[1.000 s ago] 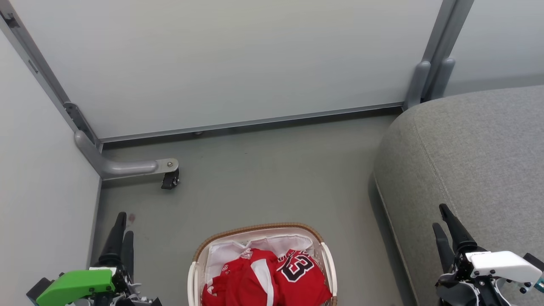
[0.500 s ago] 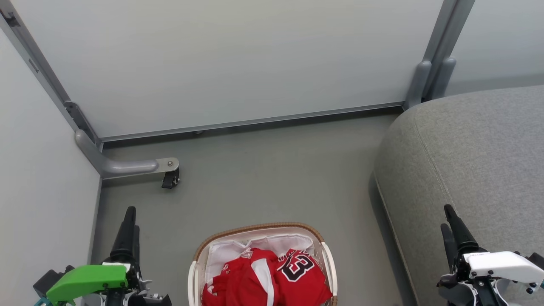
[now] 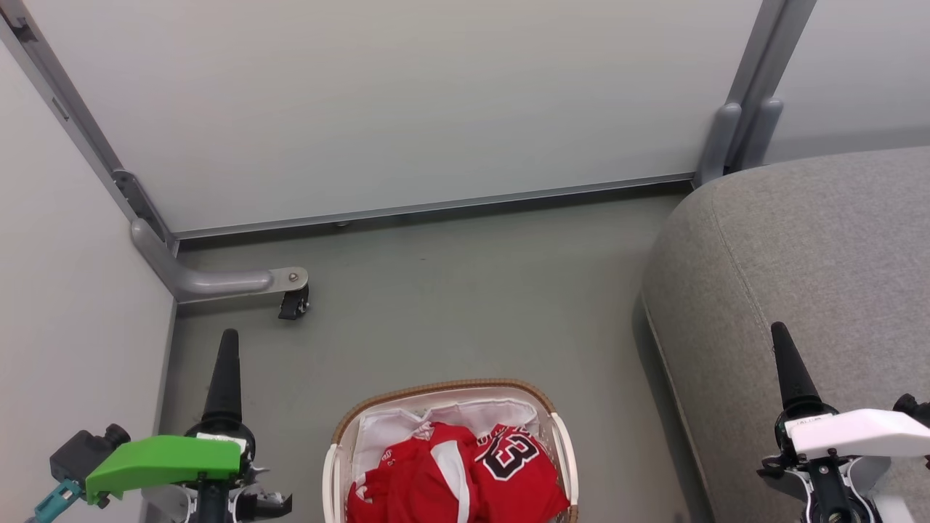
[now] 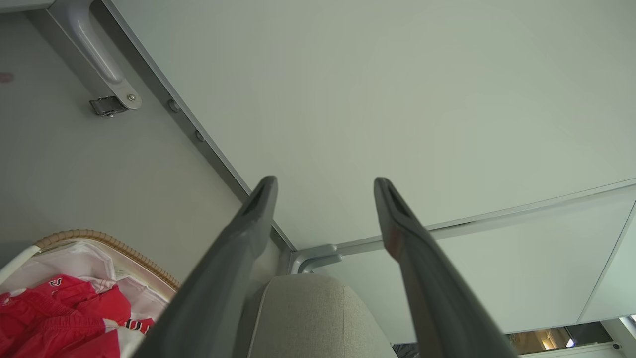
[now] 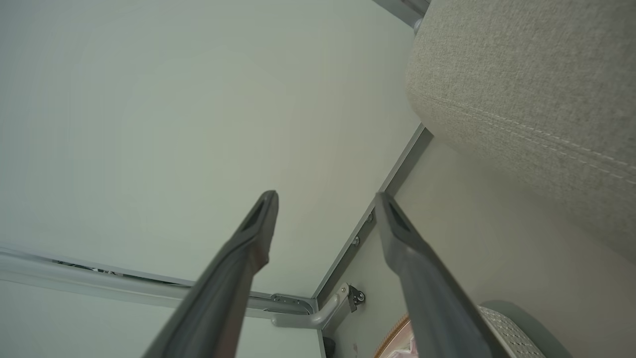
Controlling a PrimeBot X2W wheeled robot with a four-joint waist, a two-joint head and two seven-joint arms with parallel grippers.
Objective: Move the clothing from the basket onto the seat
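Note:
The white basket (image 3: pixel 436 389) with a brown woven rim stands on the floor at the bottom centre, holding the red clothing (image 3: pixel 407 487). One garment has a broad white stripe (image 3: pixel 450 472). The jersey (image 3: pixel 534 487) beside it carries a black 23. The grey seat (image 3: pixel 799 254) fills the right side. My left gripper (image 3: pixel 229 335) is open, left of the basket and above the floor. My right gripper (image 3: pixel 779 327) is open over the seat's front edge. Both are empty, as their own views show: left gripper (image 4: pixel 325 181), right gripper (image 5: pixel 325 196). The basket (image 4: pixel 99 237) and clothing (image 4: pixel 49 318) lie low left of the left fingers.
Pale partition panels (image 3: pixel 399 102) close off the back and the left. A grey metal foot with a black caster (image 3: pixel 292 303) juts onto the floor at the left. Open grey floor (image 3: pixel 472 290) lies between the basket, the panels and the seat (image 5: pixel 521 74).
Both grippers have turned about their wrists, so their fingers now line up edge-on in the head view. The left one has shifted right and forward, and the right one forward. Basket and clothing are unmoved.

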